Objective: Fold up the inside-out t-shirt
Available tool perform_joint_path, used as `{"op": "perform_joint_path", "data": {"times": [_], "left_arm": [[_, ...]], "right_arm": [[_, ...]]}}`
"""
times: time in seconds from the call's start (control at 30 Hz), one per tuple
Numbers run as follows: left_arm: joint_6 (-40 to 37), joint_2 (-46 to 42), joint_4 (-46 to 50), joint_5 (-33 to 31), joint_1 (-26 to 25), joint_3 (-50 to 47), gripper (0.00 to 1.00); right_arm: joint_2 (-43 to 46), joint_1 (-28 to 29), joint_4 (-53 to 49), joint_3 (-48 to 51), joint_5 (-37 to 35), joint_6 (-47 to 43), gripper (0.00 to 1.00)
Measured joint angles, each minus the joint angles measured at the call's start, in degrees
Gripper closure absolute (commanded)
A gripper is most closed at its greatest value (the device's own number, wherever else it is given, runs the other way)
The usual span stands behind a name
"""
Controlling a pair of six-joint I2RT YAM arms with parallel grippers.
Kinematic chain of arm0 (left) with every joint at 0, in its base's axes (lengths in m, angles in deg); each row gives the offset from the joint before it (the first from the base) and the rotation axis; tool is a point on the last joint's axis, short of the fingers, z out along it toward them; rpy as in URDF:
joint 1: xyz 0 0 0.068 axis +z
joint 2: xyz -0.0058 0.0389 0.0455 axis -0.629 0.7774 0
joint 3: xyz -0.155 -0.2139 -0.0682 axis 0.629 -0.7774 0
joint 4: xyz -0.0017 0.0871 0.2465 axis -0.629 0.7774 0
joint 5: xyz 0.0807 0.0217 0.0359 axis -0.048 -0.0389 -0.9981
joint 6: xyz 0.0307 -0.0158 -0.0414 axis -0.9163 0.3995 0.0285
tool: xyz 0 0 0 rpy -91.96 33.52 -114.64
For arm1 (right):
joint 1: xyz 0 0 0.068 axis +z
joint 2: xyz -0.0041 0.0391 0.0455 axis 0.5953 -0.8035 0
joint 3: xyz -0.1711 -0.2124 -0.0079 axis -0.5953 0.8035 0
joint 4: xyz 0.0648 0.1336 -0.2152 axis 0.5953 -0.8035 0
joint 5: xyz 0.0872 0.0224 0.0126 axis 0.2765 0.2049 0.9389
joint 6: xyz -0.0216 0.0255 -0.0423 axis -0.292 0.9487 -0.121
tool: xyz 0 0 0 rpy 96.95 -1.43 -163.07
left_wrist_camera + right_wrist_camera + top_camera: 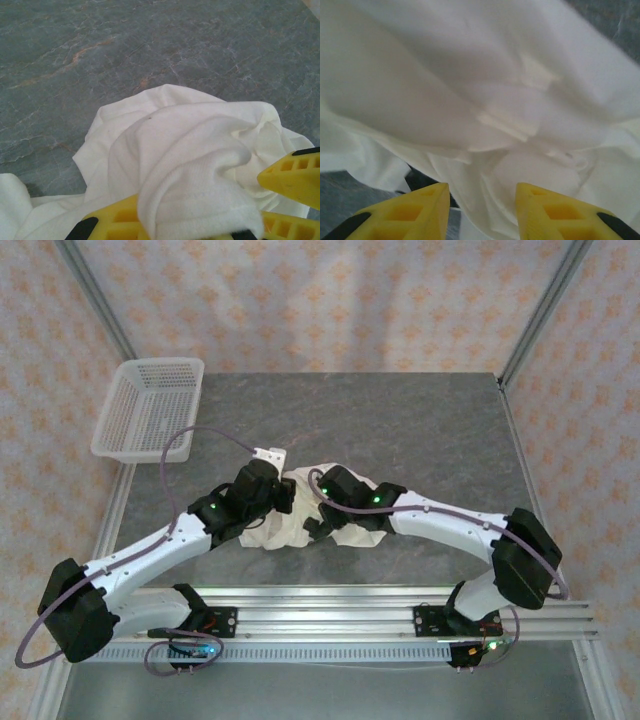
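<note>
**Shirt Bunched at Table Centre, Gripped on One Side Only**

The left gripper (200, 220) is found closed on the inside-out t-shirt (190, 150). In the left wrist view a thick roll of cream cloth is drawn up over its yellow fingers (112, 220) and pinched where they meet. The rest of the garment is seen spilling away from the grip onto the grey surface beyond.

The right gripper (481, 200) is found with its jaws parted. A clear gap is observed between its two yellow fingers (415, 210), and nothing is clamped there. Loose folds of the shirt are seen just beyond the fingertips and hanging across the gap. A small pale rectangular patch is noted on the cloth; what it is cannot be told.

From above, the two grippers are seen close together over the garment, the arms reaching in from the left and right. The shirt is found crumpled in a heap near the middle of the table (420, 420), somewhat toward the near edge. It is neither spread flat nor folded.

A white mesh basket (150, 405) is noted at the far left corner, well apart from the shirt.
</note>
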Motion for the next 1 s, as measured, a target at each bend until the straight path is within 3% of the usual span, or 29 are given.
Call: {"op": "perform_joint_path", "data": {"times": [0.13,0.43,0.6,0.77,0.93,0.97,1.0], "left_arm": [[0.0,0.1,0.0,0.0,0.0,0.0,1.00],[0.0,0.1,0.1,0.0,0.2,0.0,1.00],[0.0,0.1,0.9,-0.9,0.2,0.0,1.00],[2.4,0.1,1.8,-3.3,3.8,-1.5,1.00],[6.4,4.0,1.2,-1.3,12.0,-7.4,1.00],[6.8,5.6,1.0,-0.4,12.5,-8.2,0.97],[7.2,6.8,0.6,0.6,12.5,-8.8,0.87]], "right_arm": [[-1.9,-0.6,-1.6,-0.7,0.4,-1.3,0.63],[-4.5,-0.8,-1.5,-1.9,-1.0,-2.5,1.00],[-2.3,-1.2,-1.3,-1.9,-0.8,-2.5,1.00],[9.1,-2.2,0.0,0.5,0.3,-1.5,1.00],[31.5,-4.8,8.9,13.0,5.7,1.3,1.00],[35.0,-5.5,10.7,15.3,6.8,2.0,1.00],[37.6,-6.1,11.8,17.0,7.8,2.7,1.00]]}}
